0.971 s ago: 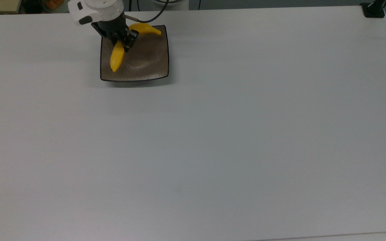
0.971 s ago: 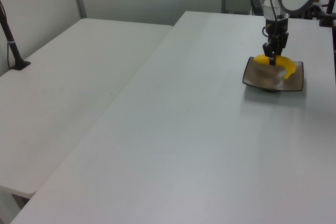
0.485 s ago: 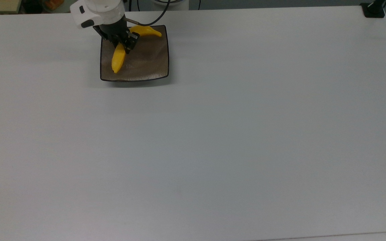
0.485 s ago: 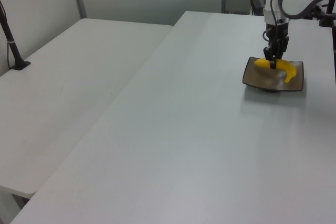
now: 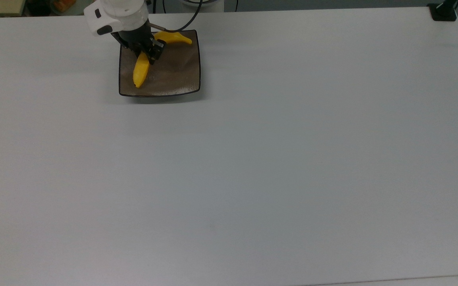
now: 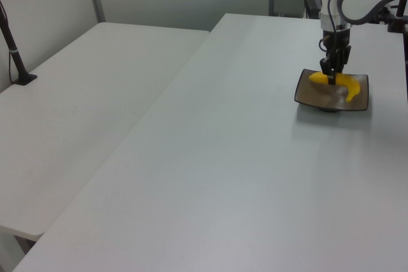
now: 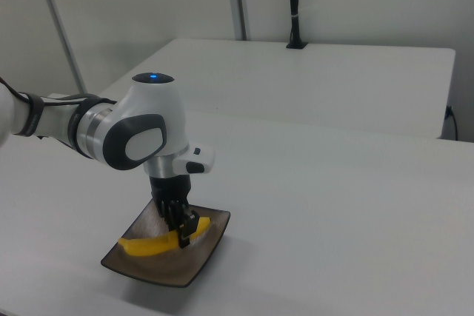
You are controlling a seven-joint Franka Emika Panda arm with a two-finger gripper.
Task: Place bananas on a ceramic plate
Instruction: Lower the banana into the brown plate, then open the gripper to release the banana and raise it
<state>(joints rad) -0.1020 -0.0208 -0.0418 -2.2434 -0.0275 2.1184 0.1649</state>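
Observation:
The yellow banana (image 5: 140, 72) lies in the square brown-grey plate (image 5: 177, 75) near the top view's upper left, bent around the plate's far-left corner. My gripper (image 5: 146, 49) stands straight down over the banana's bend, shut on it. In the left view the banana (image 6: 348, 85) rests in the plate (image 6: 311, 94) under the gripper (image 6: 332, 76). In the right view the gripper (image 7: 185, 232) holds the banana (image 7: 147, 245) low inside the plate (image 7: 167, 269), and the fingers hide part of the banana.
The plate sits near the far edge of a wide white table (image 5: 253, 159). A black mount (image 5: 443, 12) stands at the top view's upper right corner. A second white table (image 6: 76, 106) with a black post (image 6: 14, 52) adjoins on the left view's left.
The gripper has come down with the banana, which now rests in the plate. Over the last half second almost nothing has moved.

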